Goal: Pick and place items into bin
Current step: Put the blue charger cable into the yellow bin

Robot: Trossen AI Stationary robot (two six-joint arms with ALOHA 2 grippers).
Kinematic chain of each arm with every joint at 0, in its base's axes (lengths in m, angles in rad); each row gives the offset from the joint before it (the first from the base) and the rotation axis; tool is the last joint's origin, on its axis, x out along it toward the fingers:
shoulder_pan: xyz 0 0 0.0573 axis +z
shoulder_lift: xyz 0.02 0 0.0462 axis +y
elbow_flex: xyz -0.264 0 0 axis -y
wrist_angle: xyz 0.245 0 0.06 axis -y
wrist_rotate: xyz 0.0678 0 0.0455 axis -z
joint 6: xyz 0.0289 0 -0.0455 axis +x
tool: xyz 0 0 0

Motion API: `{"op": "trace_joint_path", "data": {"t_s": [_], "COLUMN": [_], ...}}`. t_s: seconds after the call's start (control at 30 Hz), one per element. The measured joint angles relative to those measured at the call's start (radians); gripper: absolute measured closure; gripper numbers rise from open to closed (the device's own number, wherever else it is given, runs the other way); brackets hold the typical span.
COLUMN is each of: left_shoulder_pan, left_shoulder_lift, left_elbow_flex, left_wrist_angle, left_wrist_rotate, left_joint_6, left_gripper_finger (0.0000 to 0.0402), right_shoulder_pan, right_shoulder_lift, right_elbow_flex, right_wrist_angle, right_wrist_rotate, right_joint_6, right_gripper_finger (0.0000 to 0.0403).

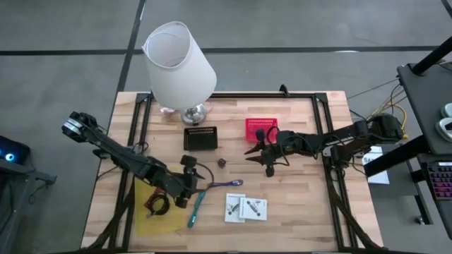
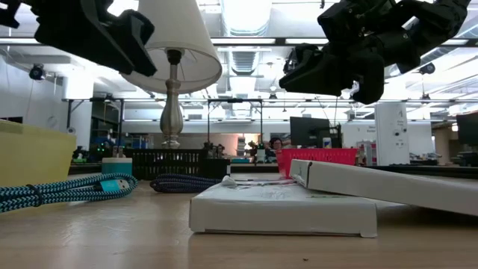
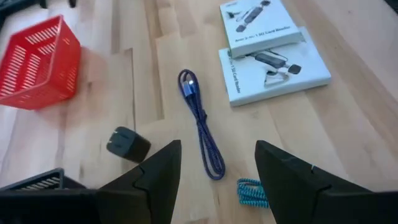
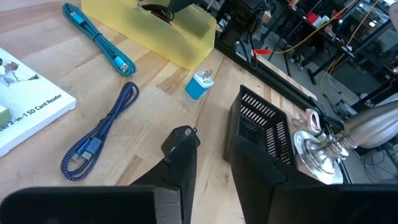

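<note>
My left gripper (image 3: pixel 217 177) (image 1: pixel 189 185) hovers open above the blue-purple cable (image 3: pixel 202 127) (image 1: pixel 227 185), which lies flat on the wood. The teal cable (image 1: pixel 195 209) (image 3: pixel 252 193) lies beside it. Two white packets (image 1: pixel 246 207) (image 3: pixel 267 53) overlap, one leaning on the other. A small dark charger (image 1: pixel 221 162) (image 3: pixel 127 144) (image 4: pixel 180 138) sits between the arms. My right gripper (image 4: pixel 212 155) (image 1: pixel 263 159) is nearly closed, raised off the table just right of that charger. A black coiled cable (image 1: pixel 157 204) lies in the yellow bin (image 1: pixel 145 215) (image 4: pixel 155 28).
A big white lamp (image 1: pixel 180 63) stands at the far edge. A black basket (image 1: pixel 200 137) (image 4: pixel 261 121) and a red basket (image 1: pixel 261 129) (image 3: pixel 37 62) sit side by side before it. A small blue plug (image 4: pixel 200 84) stands next to the yellow bin.
</note>
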Motion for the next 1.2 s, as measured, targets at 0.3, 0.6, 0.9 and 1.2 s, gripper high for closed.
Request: {"op": "trace_joint_path", "data": {"t_s": [0.3,0.6,0.9,1.2], "left_shoulder_pan": [0.0,0.0,0.006,0.009], "left_shoulder_lift": [0.118,0.154,0.158,0.163], "left_elbow_flex": [0.092,0.12,0.108,0.088], "left_wrist_angle": [-0.001,-0.014,-0.101,-0.161], "left_wrist_rotate": [0.042,0.206,0.383,0.42], "left_joint_6": [-0.004,-0.413,-0.899,-1.054], "left_gripper_finger": [0.0212,0.0212,0.0212,0.0212], "right_shoulder_pan": [0.0,0.0,0.0,0.0], "right_shoulder_lift": [0.0,0.0,0.0,0.0], "right_elbow_flex": [0.0,-0.001,-0.001,-0.001], "right_wrist_angle": [0.0,-0.004,-0.004,-0.007], "right_wrist_rotate": [0.0,0.0,0.0,0.0], "right_joint_6": [0.0,-0.003,-0.003,-0.001], "right_gripper_finger": [0.0325,0.0321,0.0317,0.0328]}}
